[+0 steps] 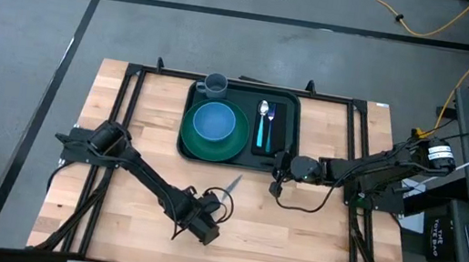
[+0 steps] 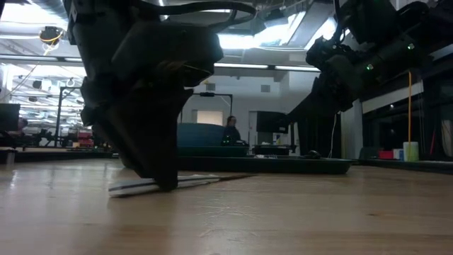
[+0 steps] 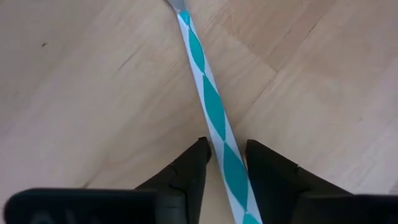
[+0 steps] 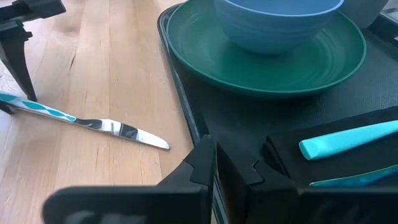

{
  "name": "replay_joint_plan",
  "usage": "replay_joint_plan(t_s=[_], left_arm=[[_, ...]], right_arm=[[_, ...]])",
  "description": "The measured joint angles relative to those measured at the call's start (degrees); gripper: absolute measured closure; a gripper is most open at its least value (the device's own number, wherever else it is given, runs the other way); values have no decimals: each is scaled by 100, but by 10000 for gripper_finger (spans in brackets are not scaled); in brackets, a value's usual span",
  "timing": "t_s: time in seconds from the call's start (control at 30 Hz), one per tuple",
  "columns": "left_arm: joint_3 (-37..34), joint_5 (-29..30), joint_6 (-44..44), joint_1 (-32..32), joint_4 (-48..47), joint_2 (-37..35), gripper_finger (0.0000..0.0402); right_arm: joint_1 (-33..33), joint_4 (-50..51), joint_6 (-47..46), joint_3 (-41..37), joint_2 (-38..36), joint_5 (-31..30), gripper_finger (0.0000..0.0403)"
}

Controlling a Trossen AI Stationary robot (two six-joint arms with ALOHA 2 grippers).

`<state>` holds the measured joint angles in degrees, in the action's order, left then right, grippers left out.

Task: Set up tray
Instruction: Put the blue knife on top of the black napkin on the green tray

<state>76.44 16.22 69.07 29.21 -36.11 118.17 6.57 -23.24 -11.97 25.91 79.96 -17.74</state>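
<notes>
The dark green tray (image 1: 195, 98) lies at the table's far middle. On it rest a green plate (image 1: 231, 144) with a blue bowl (image 1: 214, 121), a grey cup (image 1: 215, 83), and a teal spoon and fork (image 1: 264, 126) on a black rectangle (image 1: 277, 128). A knife (image 1: 232, 185) with a teal-and-white handle lies flat on the wood, near of the tray. My left gripper (image 3: 227, 155) is open, pointing down, one finger on each side of the handle. My right gripper (image 4: 231, 165) is slightly open and hovers above the tray's near right corner. My left gripper comes from above with its fingers (image 3: 199, 163) across the knife's patterned handle (image 3: 217, 134), which lies on the table between them. I cannot tell whether either finger touches the handle.
Bare wood lies left, right and near of the knife. A black metal frame (image 1: 130, 89) runs along the table's sides and far edge. A cable (image 1: 298, 204) loops on the table below the right arm. People and desks show in the room beyond.
</notes>
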Motion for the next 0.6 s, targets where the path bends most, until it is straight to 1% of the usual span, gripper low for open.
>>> replay_joint_plan(t_s=[0.43,0.6], left_arm=[[-7,95,-163,81,-95,-2,368],[-7,142,-161,82,-98,-7,372]], right_arm=[[0,264,-140,0,0,2,380],[0,262,-140,0,0,2,380]])
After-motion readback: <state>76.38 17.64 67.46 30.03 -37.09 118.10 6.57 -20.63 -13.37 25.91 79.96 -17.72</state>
